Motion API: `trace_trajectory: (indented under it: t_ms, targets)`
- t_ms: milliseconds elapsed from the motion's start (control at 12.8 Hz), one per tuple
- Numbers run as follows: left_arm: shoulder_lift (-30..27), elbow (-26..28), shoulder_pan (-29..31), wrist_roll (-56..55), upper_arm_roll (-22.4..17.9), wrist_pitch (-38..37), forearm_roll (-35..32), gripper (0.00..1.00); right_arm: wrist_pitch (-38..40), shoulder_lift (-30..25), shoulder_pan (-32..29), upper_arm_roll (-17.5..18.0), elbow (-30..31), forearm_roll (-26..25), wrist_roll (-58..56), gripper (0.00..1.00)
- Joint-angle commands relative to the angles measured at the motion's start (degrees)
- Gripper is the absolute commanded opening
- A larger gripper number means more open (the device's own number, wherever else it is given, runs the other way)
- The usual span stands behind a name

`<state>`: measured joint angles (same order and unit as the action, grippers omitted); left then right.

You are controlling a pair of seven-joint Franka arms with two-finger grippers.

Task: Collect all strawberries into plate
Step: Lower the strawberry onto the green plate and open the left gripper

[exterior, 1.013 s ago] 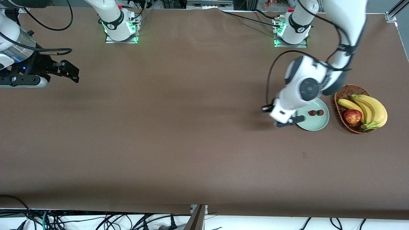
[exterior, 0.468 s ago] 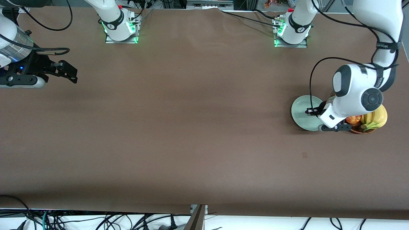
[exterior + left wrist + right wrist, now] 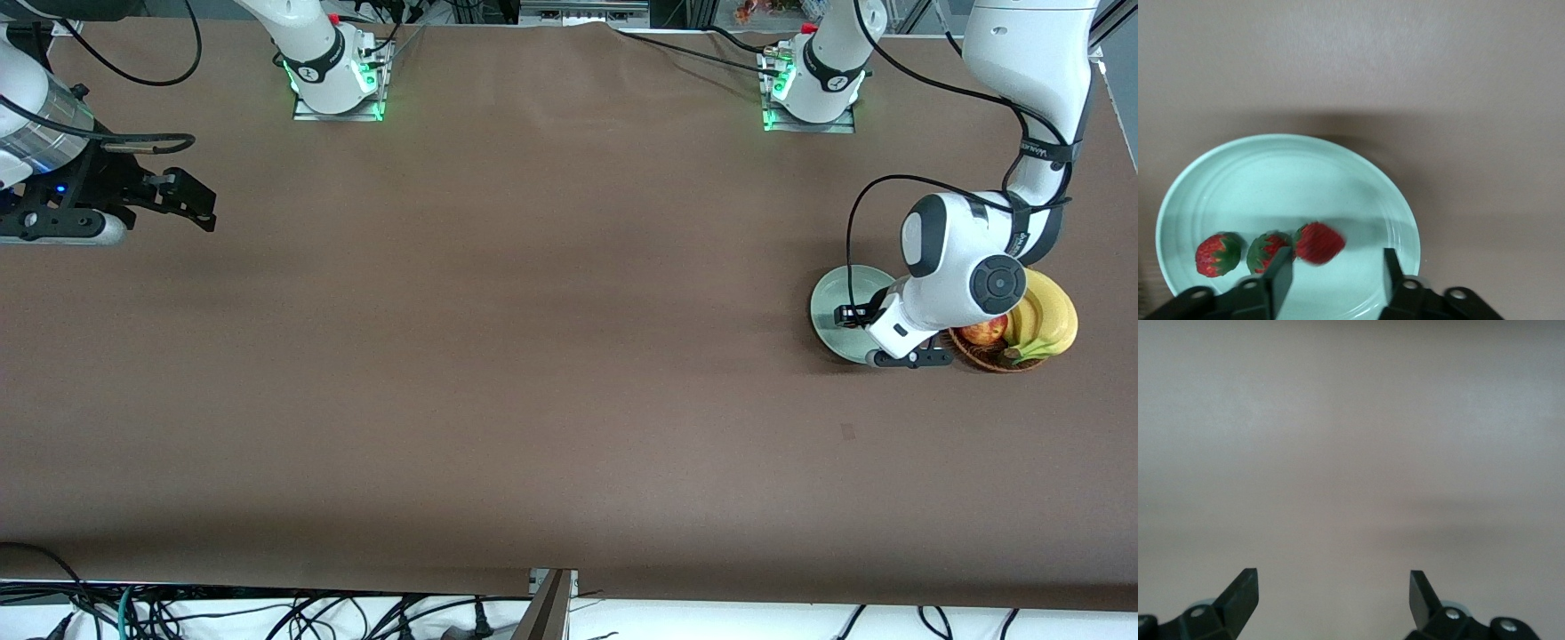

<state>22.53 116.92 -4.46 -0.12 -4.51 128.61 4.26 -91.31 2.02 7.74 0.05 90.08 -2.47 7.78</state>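
Three small red strawberries [image 3: 1270, 249] with dark green caps lie in a row on the pale mint plate [image 3: 1271, 180]. The left gripper [image 3: 1335, 277] hangs over them, fingers parted and empty, one berry blurred just ahead of them. The right gripper [image 3: 1333, 590] waits over bare table [image 3: 1351, 440], fingers spread wide.

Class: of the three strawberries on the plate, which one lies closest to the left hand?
The blurred strawberry at the row's end, just off the open left hand; the other two lie farther along.
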Motion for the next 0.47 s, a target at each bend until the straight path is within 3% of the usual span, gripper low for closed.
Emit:
trace_trajectory:
  t_ms: [0,390]
  targets:
    - [-5.3,-1.9,-0.3,2.0,-0.3,-4.6,1.5,1.00,1.0,0.6,0.3,0.2,-1.5,0.2,-0.5,1.00]
    - [-16.1,-7.9,-0.1,2.0,-0.1,-19.5,1.3,1.00,1.2,0.6,0.3,0.4,-1.3,0.7,-0.8,1.00]
